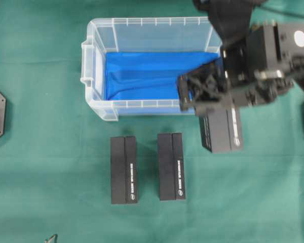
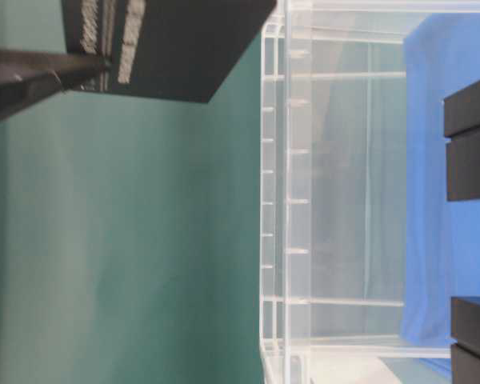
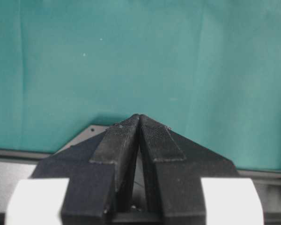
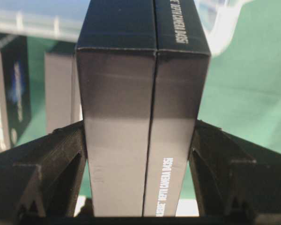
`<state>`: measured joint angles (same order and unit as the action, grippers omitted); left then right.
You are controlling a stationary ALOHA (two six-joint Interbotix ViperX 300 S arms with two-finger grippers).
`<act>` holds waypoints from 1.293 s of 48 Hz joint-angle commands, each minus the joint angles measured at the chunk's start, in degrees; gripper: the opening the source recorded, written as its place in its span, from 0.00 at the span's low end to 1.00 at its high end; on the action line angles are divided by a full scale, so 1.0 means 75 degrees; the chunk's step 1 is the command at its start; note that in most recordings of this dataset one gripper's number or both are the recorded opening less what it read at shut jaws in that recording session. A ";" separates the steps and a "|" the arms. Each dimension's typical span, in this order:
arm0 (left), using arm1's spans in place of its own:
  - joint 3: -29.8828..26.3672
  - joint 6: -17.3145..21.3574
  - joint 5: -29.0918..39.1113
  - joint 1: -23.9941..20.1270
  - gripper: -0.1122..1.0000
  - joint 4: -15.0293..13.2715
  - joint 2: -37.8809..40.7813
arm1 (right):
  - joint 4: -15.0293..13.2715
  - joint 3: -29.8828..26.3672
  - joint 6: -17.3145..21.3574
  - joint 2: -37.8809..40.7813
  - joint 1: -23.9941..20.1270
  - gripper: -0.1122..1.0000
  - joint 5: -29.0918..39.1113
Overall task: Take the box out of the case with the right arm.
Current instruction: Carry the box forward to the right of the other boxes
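- The right gripper (image 4: 140, 187) clamps a black box (image 4: 140, 117) between its two lattice fingers (image 4: 47, 164), one on each long side.
- In the overhead view that box (image 1: 221, 130) hangs below the gripper (image 1: 205, 96) at right of centre, outside the case (image 1: 99, 71), just past its lower right corner and over the green cloth (image 1: 50, 152).
- White print runs along the held box's edge; in the right wrist view it reads "DEPTH CAMERA D435I", though the last characters are small and unsure.
- The case sits at upper centre, clear-walled, with a blue lining (image 1: 142, 76) on its floor.
- Two more black boxes lie on the cloth below the case, side by side but apart: one at left (image 1: 123, 169), one at right (image 1: 171, 166). Each carries a white line of print, too small to read from overhead.
- The left gripper (image 3: 139, 123) shows its tips pressed together, holding nothing, over bare green cloth.
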<state>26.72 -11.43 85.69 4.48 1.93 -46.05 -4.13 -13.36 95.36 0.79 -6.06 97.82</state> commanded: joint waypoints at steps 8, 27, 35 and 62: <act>-0.0094 0.0000 -0.0023 -0.0023 0.10 0.0023 0.0035 | 0.0000 -0.0211 0.0809 -0.0223 -0.0949 0.68 0.0023; -0.0094 0.0000 -0.0035 -0.0023 0.10 0.0035 0.0023 | 0.0199 -0.0352 0.1805 -0.0070 -0.1875 0.68 0.0012; -0.0094 0.0000 -0.0047 -0.0023 0.10 0.0035 0.0023 | 0.0176 -0.0340 0.1828 -0.0023 -0.1875 0.68 0.0023; -0.0094 0.0000 -0.0070 -0.0023 0.10 0.0023 0.0023 | 0.0187 0.0738 0.1980 0.0105 -0.1875 0.68 -0.0691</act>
<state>26.72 -11.43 85.52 4.48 2.02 -45.97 -2.64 -8.53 110.13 2.46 -20.13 94.13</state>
